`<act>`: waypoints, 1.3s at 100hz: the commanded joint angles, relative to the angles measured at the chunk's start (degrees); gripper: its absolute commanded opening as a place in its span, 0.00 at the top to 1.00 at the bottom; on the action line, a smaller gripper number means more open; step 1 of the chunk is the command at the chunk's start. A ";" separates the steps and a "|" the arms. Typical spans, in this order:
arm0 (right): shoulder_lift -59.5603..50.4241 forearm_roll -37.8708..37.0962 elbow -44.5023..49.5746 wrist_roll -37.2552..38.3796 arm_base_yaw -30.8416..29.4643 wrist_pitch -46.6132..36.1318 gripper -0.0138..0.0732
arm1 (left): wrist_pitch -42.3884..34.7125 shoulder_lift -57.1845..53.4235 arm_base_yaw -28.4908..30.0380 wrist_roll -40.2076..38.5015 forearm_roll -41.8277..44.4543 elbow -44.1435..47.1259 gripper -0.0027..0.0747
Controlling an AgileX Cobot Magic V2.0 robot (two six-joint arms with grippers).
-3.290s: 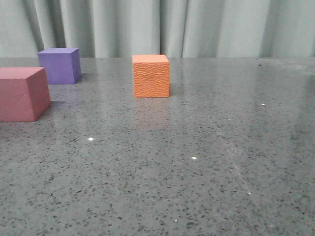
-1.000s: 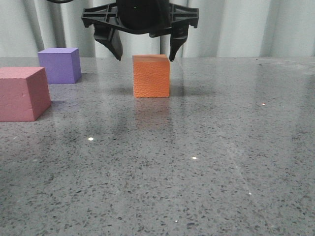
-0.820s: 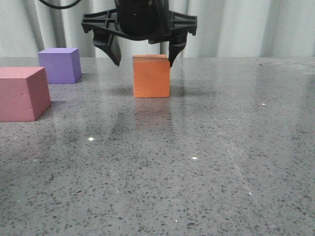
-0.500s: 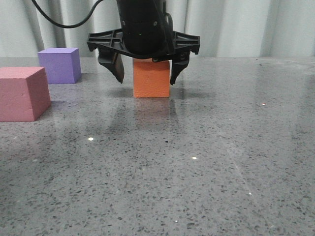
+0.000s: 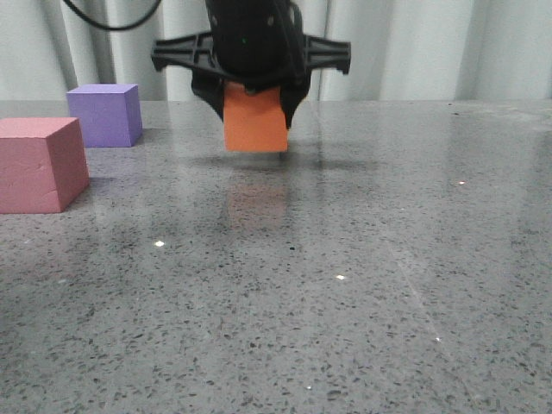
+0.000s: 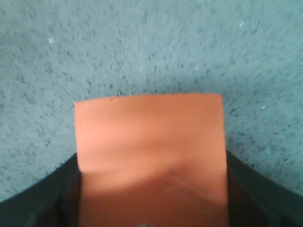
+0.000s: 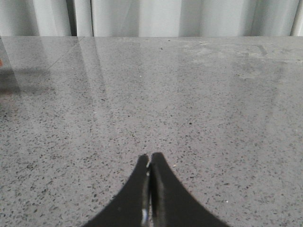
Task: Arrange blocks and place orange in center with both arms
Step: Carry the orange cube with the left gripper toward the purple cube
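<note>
- We now grip the orange cube [image 5: 255,128] in our left hand [image 5: 252,95]; half a second ago it stood on the counter [image 5: 362,259], and now it hangs clear, near the far edge.
- Our right hand [image 7: 150,189] is closed and empty.
- The purple cube [image 5: 104,114] and pink-red cube [image 5: 39,164] stand unmoved at the left edge.
- Judgement: transfer to the center can begin.

Setting: robot test bench in a lab-type room.

A glossy grey speckled stone tabletop [image 5: 362,285] fills the lower two thirds of the front view, bare of household or office goods. A pale pleated curtain [image 5: 431,47] closes off the whole upper edge as a plain backdrop. Plain foam cubes stand at the left of the frame: a purple one [image 5: 104,114] and a larger pink-red one [image 5: 39,164]. A black cable [image 5: 112,19] runs at upper left.
</note>
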 commanded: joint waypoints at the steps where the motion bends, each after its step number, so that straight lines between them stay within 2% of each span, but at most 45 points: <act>1: -1.41 0.00 -0.73 -0.55 -0.24 -4.86 0.92 | -1.20 -5.94 -0.28 -0.41 4.36 -1.99 0.78; 14: -1.41 0.00 -0.73 -0.55 -0.24 -4.86 0.92 | 2.00 -9.22 -0.28 -1.15 10.41 -0.87 0.78; 33: -1.41 0.00 -0.73 -0.55 -0.24 -4.86 0.92 | 5.92 -15.11 -0.07 -10.76 21.23 5.24 0.78; 53: -1.41 0.00 -0.73 -0.55 -0.24 -4.86 0.92 | 3.89 -22.16 3.29 -11.24 23.71 15.88 0.78; 62: -1.41 0.00 -0.73 -0.55 -0.24 -4.86 0.92 | -0.20 -25.40 6.47 -9.97 23.86 20.33 0.78; 75: -1.41 0.00 -0.73 -0.55 -0.24 -4.86 0.92 | -8.69 -29.31 11.52 -5.18 21.74 24.75 0.79; 85: -1.41 0.00 -0.73 -0.55 -0.24 -4.86 0.92 | -10.15 -30.09 15.66 -1.60 18.01 25.40 0.79; 103: -1.41 0.00 -0.73 -0.55 -0.24 -4.86 0.92 | -19.10 -29.99 21.75 11.92 2.84 26.58 0.79; 109: -1.41 0.00 -0.73 -0.55 -0.24 -4.86 0.92 | -20.49 -29.99 22.58 13.40 0.57 27.07 0.79; 130: -1.41 0.00 -0.73 -0.55 -0.24 -4.86 0.92 | -22.51 -29.87 22.60 13.52 0.57 29.81 0.79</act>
